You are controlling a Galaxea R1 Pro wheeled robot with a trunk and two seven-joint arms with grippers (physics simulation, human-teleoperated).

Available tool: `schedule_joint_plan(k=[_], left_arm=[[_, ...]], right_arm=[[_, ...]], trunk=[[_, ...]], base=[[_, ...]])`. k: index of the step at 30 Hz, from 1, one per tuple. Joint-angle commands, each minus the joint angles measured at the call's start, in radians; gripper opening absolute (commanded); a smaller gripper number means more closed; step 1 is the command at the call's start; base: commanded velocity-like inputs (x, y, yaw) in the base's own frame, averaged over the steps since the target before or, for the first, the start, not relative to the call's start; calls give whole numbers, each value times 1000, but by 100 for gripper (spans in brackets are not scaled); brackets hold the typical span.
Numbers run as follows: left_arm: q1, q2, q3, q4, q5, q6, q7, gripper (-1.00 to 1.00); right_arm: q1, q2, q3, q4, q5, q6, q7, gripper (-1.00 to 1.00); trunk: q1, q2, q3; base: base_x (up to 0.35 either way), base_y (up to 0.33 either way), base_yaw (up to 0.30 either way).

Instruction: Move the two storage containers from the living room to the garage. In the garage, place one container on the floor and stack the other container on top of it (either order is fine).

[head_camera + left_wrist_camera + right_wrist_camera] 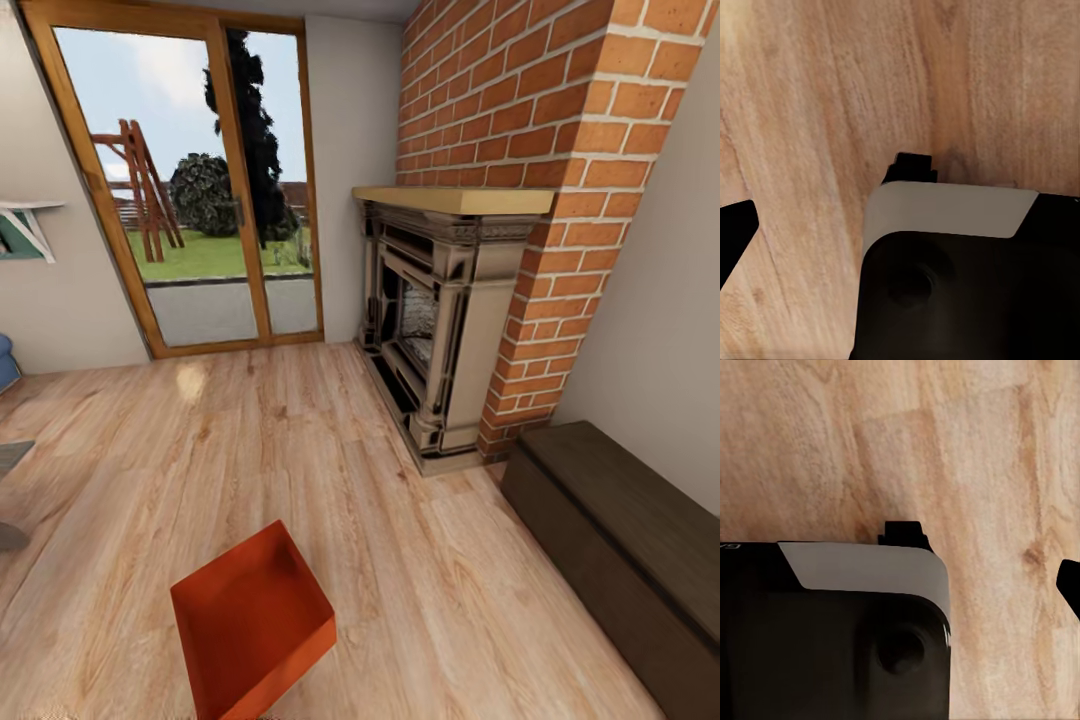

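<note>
**Arms down over the planks, one box near at hand**

Starting at the wrists: the left wrist camera looks straight down at the light wood-plank floor (817, 97). In front of it sits the robot's own black and pale grey body (952, 262), with a small black part poking out behind it. A dark finger tip (736, 232) cuts in at the edge of that view, too little of it to say whether the left gripper is spread or closed. Same story on the right: the wrist points down at the planks (967, 457), a dark sliver of finger (1069, 585) at the edge, and its grip cannot be told either.

Out to the room from the head camera: an orange-red storage container (252, 620) sits on the wood floor near the robot, a little left of centre, open side up and turned corner-on. To the right, a long low dark-wood bench (620, 540) runs along the white wall. Farther off stands a fireplace (440, 320) set in a brick chimney (540, 120). At the far left, a wood-framed glass door (190, 190) shows grass and trees outside.
</note>
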Motion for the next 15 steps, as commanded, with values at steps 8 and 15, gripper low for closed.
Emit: schedule_joint_plan(k=[8,15], left_arm=[[-1,-1,-4,-1,10,3,3,100],[-1,-1,-4,-1,10,3,3,100]], right_arm=[[-1,1,8,3,-8,-5,-1,100],[-1,1,8,3,-7,-5,-1,100]], trunk=[[0,0,-1],[0,0,-1]], base=[[0,0,225],[0,0,228]])
